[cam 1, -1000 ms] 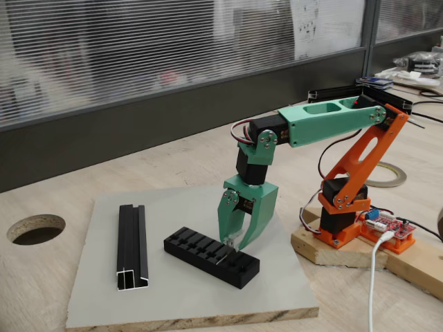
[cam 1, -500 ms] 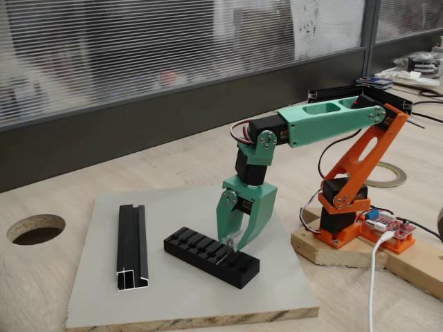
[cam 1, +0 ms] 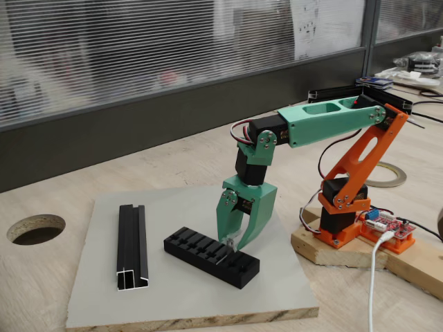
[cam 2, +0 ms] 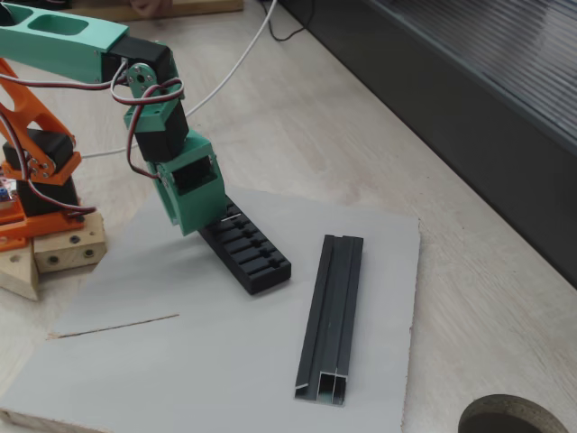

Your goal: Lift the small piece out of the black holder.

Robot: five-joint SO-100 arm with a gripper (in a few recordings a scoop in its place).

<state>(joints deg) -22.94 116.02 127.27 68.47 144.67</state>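
- Wooden table (cam 1: pixel 173 162) with one flat grey board (cam 1: pixel 180 294) on top, and a window with blinds behind it.
- One black holder (cam 1: pixel 208 257) lies on the board; its top has a row of slots.
- One green gripper (cam 1: pixel 230 242) points down over the holder's end that is nearer the arm's base; in a fixed view its tips are right at the slots.
- The small piece (cam 1: pixel 227 243) shows as a tiny shiny bit between the tips, just at the holder's top.
- The tips are close together, but whether they pinch the piece is too small to tell.
- One long black rail (cam 2: pixel 332 314) lies on the board, well apart from the holder (cam 2: pixel 245 250) and the gripper (cam 2: pixel 209 219).
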